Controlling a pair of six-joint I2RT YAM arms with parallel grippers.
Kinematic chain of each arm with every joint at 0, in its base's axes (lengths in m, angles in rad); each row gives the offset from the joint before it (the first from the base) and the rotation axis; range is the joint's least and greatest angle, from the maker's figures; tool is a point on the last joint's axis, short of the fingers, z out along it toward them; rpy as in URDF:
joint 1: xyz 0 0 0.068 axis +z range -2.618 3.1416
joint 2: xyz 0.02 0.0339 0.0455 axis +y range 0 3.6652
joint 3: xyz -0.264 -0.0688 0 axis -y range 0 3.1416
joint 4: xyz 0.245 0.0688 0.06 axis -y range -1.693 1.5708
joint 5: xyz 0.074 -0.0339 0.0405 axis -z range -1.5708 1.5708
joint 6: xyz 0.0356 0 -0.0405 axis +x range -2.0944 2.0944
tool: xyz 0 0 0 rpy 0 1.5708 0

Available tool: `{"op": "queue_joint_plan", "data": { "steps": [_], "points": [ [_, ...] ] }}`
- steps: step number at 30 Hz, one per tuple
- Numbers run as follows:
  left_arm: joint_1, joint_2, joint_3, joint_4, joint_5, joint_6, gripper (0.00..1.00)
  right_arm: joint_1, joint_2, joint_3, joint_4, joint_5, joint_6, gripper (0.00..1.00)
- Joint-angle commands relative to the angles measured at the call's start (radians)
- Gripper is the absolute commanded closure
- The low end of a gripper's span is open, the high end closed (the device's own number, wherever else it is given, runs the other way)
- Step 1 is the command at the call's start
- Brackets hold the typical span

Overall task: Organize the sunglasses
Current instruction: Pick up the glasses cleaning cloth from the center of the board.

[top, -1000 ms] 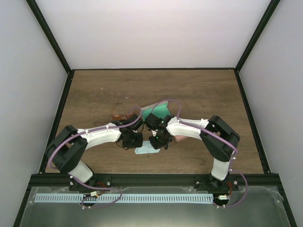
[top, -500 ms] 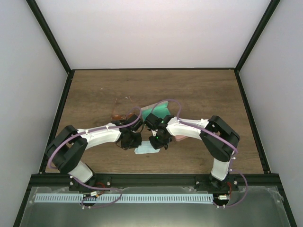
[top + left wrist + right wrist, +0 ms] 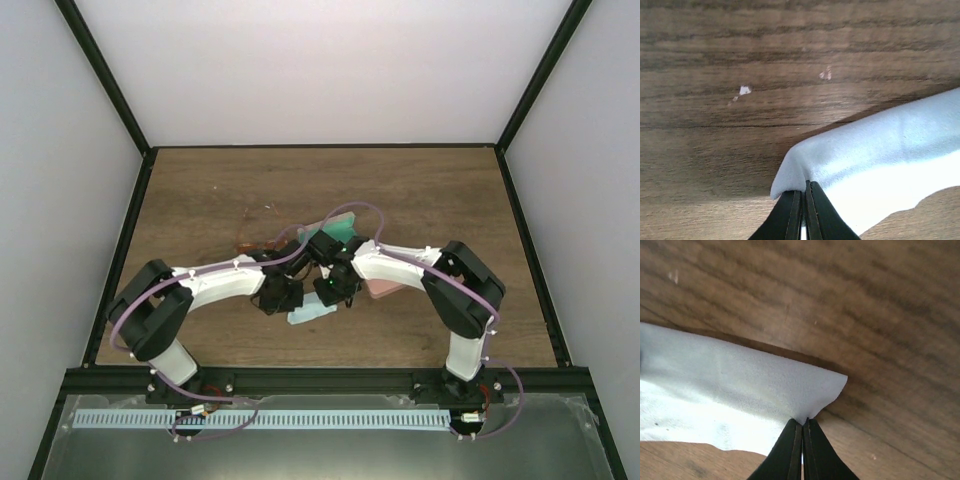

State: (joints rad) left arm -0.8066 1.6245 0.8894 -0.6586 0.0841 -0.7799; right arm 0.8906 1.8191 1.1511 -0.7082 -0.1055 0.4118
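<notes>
Wrist views: left hand (image 3: 805, 189) and right hand (image 3: 802, 427) each pinch a light blue fabric cloth (image 3: 880, 150) corner. Orange-lensed wire sunglasses (image 3: 248, 243) lie apparently unstowed on wooden bench (image 3: 200, 190).

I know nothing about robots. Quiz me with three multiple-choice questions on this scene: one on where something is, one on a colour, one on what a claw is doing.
1. Where on the brown wooden table is the soft cloth?
A. near the middle
B. far left corner
C. far right corner
2. What colour is it?
A. red
B. light blue
C. black
3. The left claw is:
A. wide open
B. shut on nothing
C. shut on a cloth corner
Answers: 1 A, the top view shows it there; 2 B, both wrist views show pale blue; 3 C, it pinches the cloth's corner.
</notes>
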Motion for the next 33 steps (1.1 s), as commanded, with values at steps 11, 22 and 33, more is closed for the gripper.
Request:
{"op": "queue_joint_plan", "data": {
  "steps": [11,22,33],
  "points": [
    [-0.006,0.054,0.211,-0.056,-0.053,0.013,0.96,-0.030,-0.006,0.116,-0.038,0.040,-0.051,0.99],
    [0.013,0.187,0.407,-0.090,-0.069,0.042,0.96,-0.123,0.020,0.217,-0.059,0.043,-0.095,0.99],
    [0.061,0.320,0.609,-0.117,-0.083,0.077,0.96,-0.194,0.088,0.358,-0.092,0.066,-0.148,0.99]
  ]
}}
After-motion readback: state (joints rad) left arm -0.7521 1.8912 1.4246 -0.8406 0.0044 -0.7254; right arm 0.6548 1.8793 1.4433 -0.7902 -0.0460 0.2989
